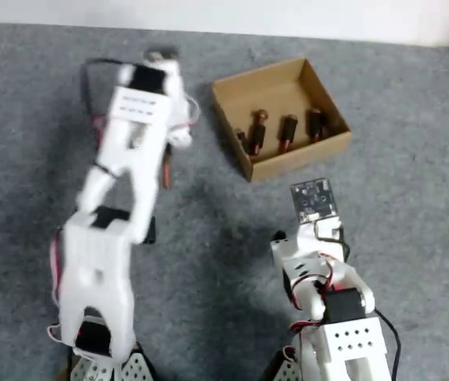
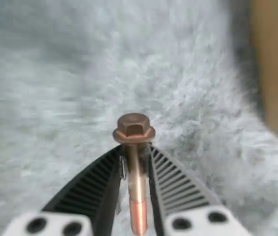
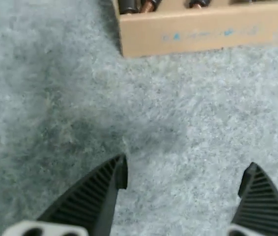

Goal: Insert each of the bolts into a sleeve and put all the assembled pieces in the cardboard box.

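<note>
Two arms work over a grey carpeted table [image 1: 415,238] in the high view. The left arm [image 1: 133,135] stretches far out from its base, to the left of the cardboard box [image 1: 300,155]. A copper-coloured bolt [image 1: 166,171] shows under its end, apart from the box. Dark and copper assembled pieces [image 1: 288,131] lie side by side inside the box. The right arm [image 1: 320,270] sits folded close to its base, on the near side of the box.

From the left wrist view, the left gripper [image 2: 135,162] pinches the bolt by its shank. The hex head stands out past the fingertips, above the carpet. A box wall runs along one edge.

From the right wrist view, the right gripper [image 3: 183,187] has its fingers spread wide over the carpet. The box stands ahead, well apart from the fingertips, and the ends of the pieces peek over its wall.
</note>
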